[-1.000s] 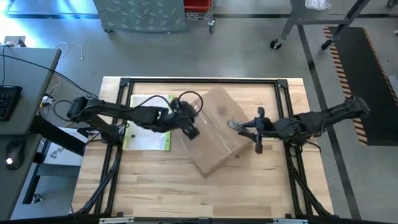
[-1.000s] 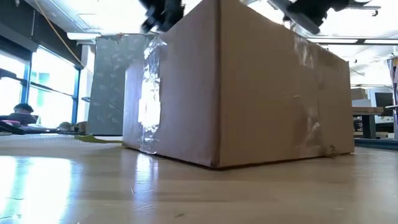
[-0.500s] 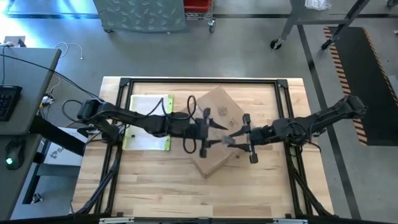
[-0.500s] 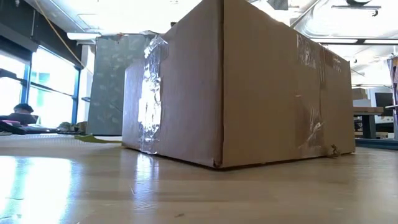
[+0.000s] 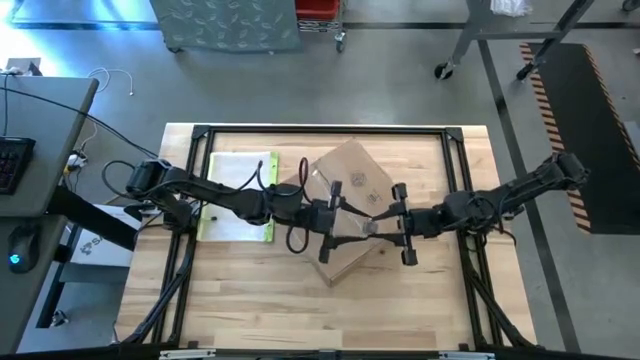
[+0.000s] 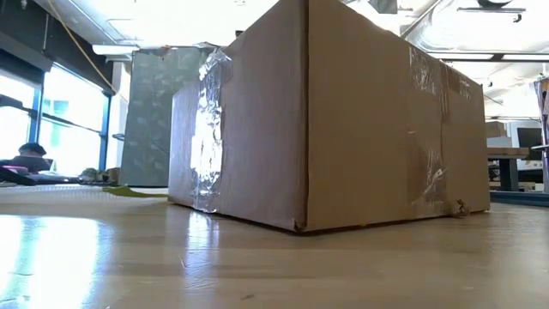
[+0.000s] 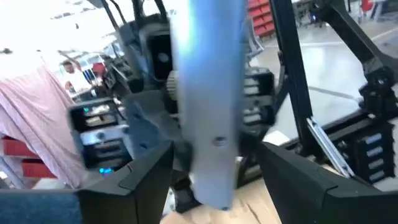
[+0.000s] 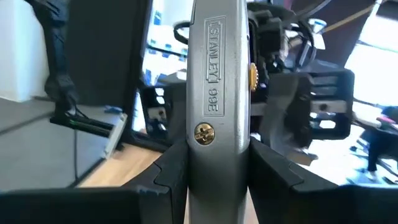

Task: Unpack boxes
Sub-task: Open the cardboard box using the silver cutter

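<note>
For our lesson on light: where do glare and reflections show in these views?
Low view: clear tape on the brown cardboard carton glares white, and the wooden tabletop mirrors bright windows. High view: glare washes the floor at top left. Right wrist view: the grey metal knife gleams in the right gripper.

A flat white sheet with lime-green edges is seen lying on the wooden table (image 5: 250,290), toward its left side. A grey Stanley utility knife (image 8: 218,93) is shown upright in the right wrist view, its brass screw plainly visible. A dark desk with a keyboard (image 5: 12,160) and a mouse (image 5: 18,243) is placed off the table's left edge. A grey patterned panel (image 6: 150,116) is seen standing in the room beyond, and a person in a white shirt (image 7: 76,77) is glimpsed far off.
</note>
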`<move>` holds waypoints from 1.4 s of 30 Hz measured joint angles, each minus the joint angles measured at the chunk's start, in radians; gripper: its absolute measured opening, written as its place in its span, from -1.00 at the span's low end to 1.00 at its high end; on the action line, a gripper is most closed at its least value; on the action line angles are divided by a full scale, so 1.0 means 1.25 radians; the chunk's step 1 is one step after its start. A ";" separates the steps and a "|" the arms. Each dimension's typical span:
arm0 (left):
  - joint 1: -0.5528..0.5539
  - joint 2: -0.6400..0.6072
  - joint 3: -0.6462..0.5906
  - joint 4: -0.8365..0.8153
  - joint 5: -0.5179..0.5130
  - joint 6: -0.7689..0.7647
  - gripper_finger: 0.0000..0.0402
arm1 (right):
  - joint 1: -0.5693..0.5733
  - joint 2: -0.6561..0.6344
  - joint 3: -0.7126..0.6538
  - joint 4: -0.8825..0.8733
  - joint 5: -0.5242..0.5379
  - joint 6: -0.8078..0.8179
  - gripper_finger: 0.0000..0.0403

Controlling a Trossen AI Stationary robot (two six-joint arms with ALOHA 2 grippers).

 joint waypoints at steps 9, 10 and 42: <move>0.000 -0.005 0.000 0.049 0.016 -0.008 0.10 | 0.015 -0.022 0.001 -0.059 0.041 0.020 -0.45; 0.002 -0.005 0.000 0.061 0.016 -0.015 0.10 | 0.014 -0.015 0.001 -0.056 0.040 0.022 -0.45; 0.015 -0.023 0.000 0.048 -0.065 -0.081 -0.46 | 0.013 0.029 0.000 -0.131 0.185 -0.014 -0.15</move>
